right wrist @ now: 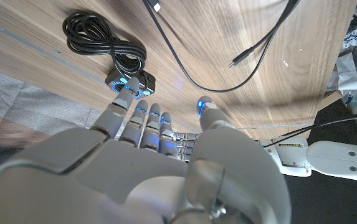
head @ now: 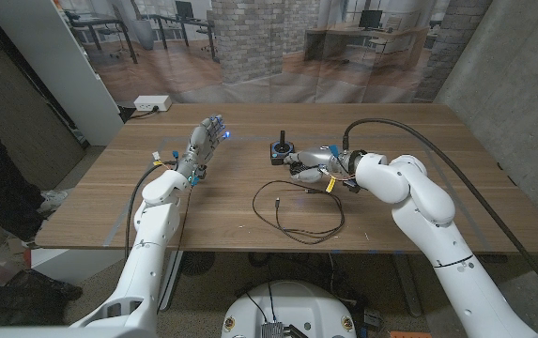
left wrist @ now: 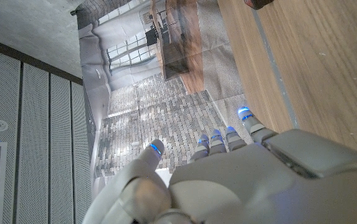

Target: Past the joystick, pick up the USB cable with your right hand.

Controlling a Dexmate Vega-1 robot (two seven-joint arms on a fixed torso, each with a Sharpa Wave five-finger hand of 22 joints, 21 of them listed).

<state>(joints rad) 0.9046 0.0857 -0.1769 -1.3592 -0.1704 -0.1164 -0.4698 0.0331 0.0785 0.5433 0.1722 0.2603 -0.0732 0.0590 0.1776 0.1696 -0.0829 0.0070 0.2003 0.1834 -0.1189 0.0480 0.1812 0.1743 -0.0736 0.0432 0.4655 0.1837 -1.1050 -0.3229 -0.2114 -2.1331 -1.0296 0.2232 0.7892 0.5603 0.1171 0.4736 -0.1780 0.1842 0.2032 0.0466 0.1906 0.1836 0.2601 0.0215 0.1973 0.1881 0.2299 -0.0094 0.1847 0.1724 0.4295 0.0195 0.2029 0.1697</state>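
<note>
The thin black USB cable (head: 342, 214) lies in a loose loop on the wooden table (head: 409, 131), nearer the front edge than the joystick. The black joystick (head: 281, 150) stands upright at the table's middle. My right hand (head: 313, 166) hovers just right of the joystick, fingers stretched out and holding nothing. In the right wrist view its fingertips (right wrist: 123, 88) reach over the joystick base (right wrist: 134, 79), and the USB cable's plug end (right wrist: 235, 63) lies beyond the thumb. My left hand (head: 208, 133) stands at the left with fingers apart, empty; the left wrist view shows its fingers (left wrist: 228, 140) spread.
The joystick's own coiled black lead (right wrist: 97, 36) lies beside its base. A white power strip (head: 152, 103) sits on the table's far left corner. My right arm's thick black cable (head: 456, 169) arcs over the table's right side.
</note>
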